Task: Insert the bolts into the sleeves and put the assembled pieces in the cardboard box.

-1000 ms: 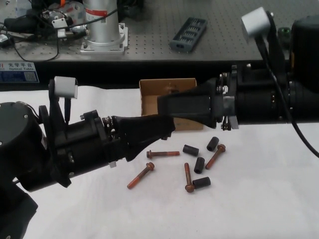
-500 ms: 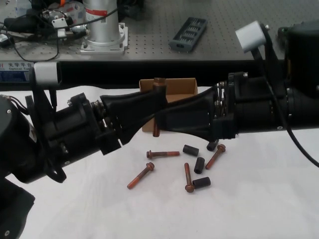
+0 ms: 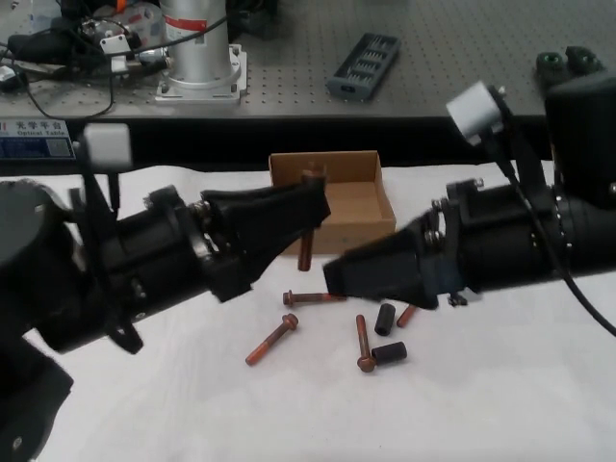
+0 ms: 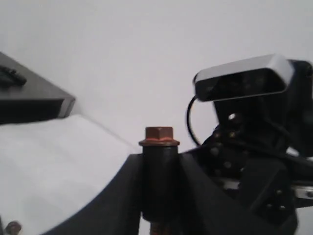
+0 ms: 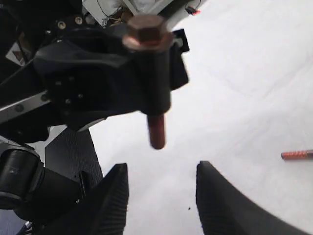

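The left gripper (image 3: pixel 306 214) has its fingers closed on a black cylindrical sleeve (image 4: pixel 159 178) with a copper-coloured hex-head bolt (image 4: pixel 159 135) pushed through it. The piece is held upright above the white-covered table (image 3: pixel 500 385), just in front of the open brown cardboard box (image 3: pixel 358 204). The right gripper (image 5: pixel 161 196), fingers spread wide and holding nothing, is close by, over the loose bolts (image 3: pixel 270 339) and loose sleeves (image 3: pixel 385 319).
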Controlling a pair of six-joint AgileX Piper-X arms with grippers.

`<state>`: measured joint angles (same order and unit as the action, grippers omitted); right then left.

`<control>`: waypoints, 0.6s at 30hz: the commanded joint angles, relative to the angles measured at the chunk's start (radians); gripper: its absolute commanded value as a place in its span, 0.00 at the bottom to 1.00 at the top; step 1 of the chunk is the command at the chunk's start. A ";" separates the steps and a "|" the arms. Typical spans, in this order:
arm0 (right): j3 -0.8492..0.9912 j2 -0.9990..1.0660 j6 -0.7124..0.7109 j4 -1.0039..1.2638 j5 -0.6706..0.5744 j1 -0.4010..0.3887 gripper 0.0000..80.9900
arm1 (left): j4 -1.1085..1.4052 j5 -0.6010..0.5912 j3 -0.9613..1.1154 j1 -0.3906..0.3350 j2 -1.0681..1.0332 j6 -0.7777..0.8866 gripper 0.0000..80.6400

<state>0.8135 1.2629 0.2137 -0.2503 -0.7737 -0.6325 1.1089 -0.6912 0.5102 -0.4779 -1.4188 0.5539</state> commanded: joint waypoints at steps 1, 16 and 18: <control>-0.003 -0.040 -0.013 -0.074 -0.005 0.022 0.40 | -0.182 -0.002 0.074 0.001 0.007 -0.156 0.01; -0.003 -0.254 -0.029 -0.239 -0.003 0.295 0.04 | -0.623 0.031 0.738 0.102 -0.479 -0.307 0.01; -0.003 -0.263 -0.036 -0.239 -0.003 0.312 0.04 | -0.662 0.030 0.839 0.111 -0.575 -0.307 0.01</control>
<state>0.8135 1.0098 0.1961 -0.4835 -0.7710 -0.3305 0.4993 -0.6626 1.2097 -0.3813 -1.8744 0.2578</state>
